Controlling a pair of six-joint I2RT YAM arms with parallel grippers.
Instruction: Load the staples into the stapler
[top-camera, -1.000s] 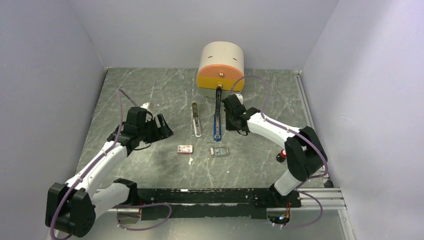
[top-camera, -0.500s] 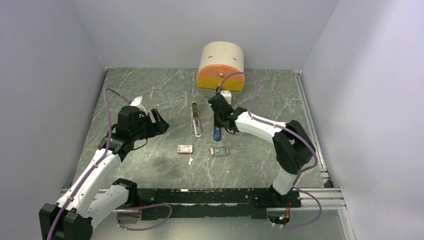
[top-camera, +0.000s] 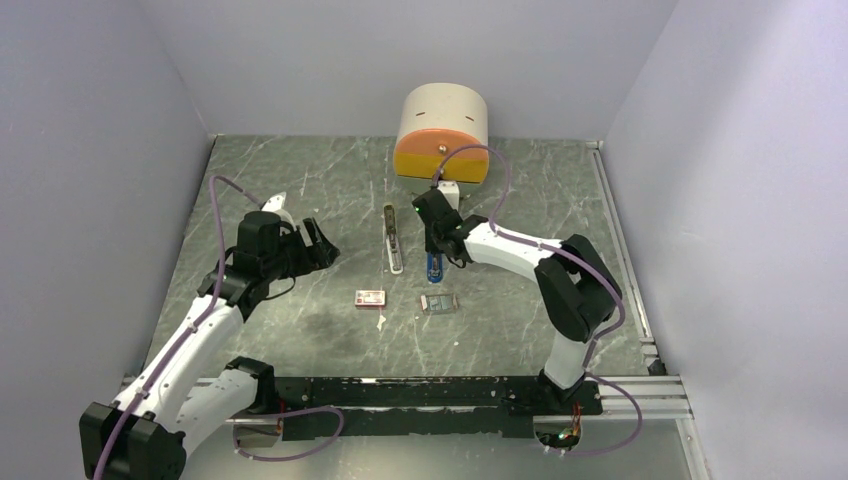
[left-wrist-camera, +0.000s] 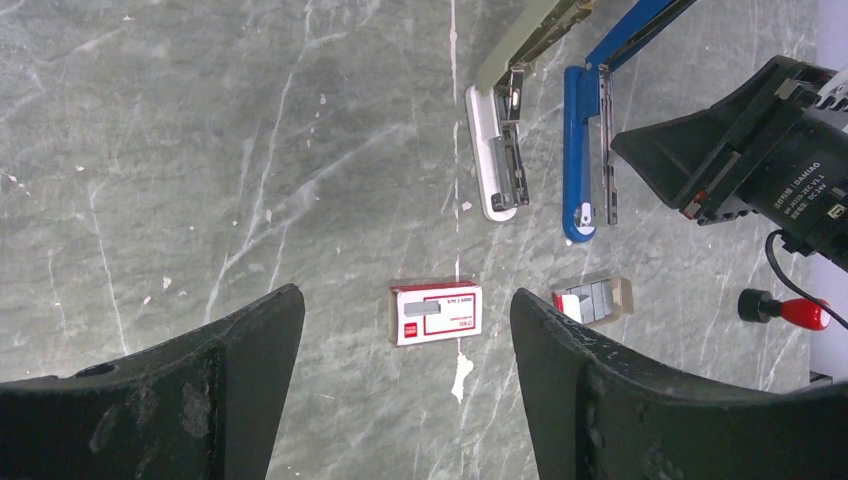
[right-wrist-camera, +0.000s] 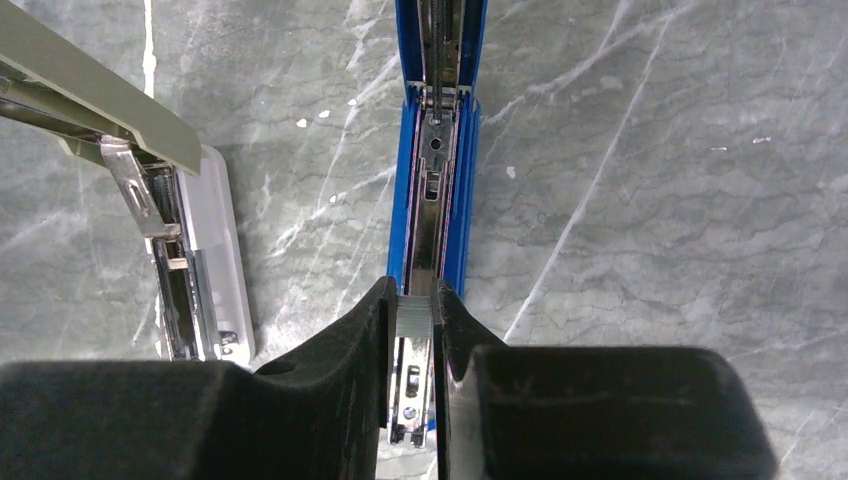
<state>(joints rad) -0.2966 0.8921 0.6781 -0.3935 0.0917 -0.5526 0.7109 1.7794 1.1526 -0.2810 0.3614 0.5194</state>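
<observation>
Over the blue stapler (right-wrist-camera: 440, 215), at six o'clock of its open channel, the right tool (right-wrist-camera: 411, 300) pinches the staples (right-wrist-camera: 412, 335); it should lower them square with that channel. The left tool (left-wrist-camera: 405, 297) hangs wide, empty.

Right fingers (right-wrist-camera: 340, 350) cover most of the staples (right-wrist-camera: 413, 318) and the blue stapler's (right-wrist-camera: 440, 190) end
</observation>
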